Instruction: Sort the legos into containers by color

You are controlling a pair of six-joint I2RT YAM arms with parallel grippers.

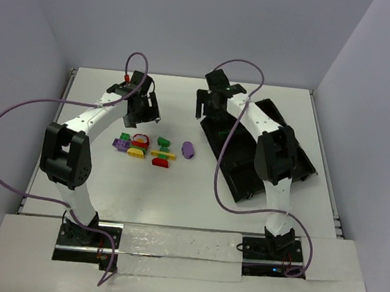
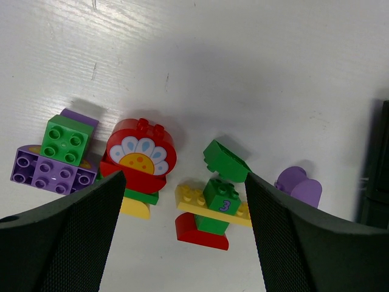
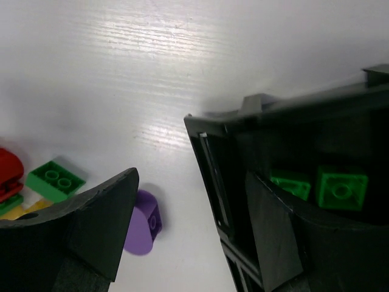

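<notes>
The legos lie in a loose cluster (image 1: 146,148) on the white table, left of the black divided tray (image 1: 298,160). In the left wrist view I see a green brick (image 2: 67,139) on purple bricks (image 2: 51,173), a red flower piece (image 2: 141,152), a tilted green brick (image 2: 225,159), and a green "3" brick (image 2: 222,198) on a yellow plate over a red curved piece (image 2: 200,231). A purple rounded piece (image 1: 188,149) lies apart. My left gripper (image 2: 183,179) hangs open and empty above the cluster. Over the tray's left rim (image 3: 213,158), my right gripper (image 3: 191,176) is open and empty. Two green bricks (image 3: 343,188) lie in one compartment.
The right arm (image 1: 274,154) stretches across the tray and hides part of it in the top view. Purple cables loop over both arms. The table's back edge and walls are close behind the grippers.
</notes>
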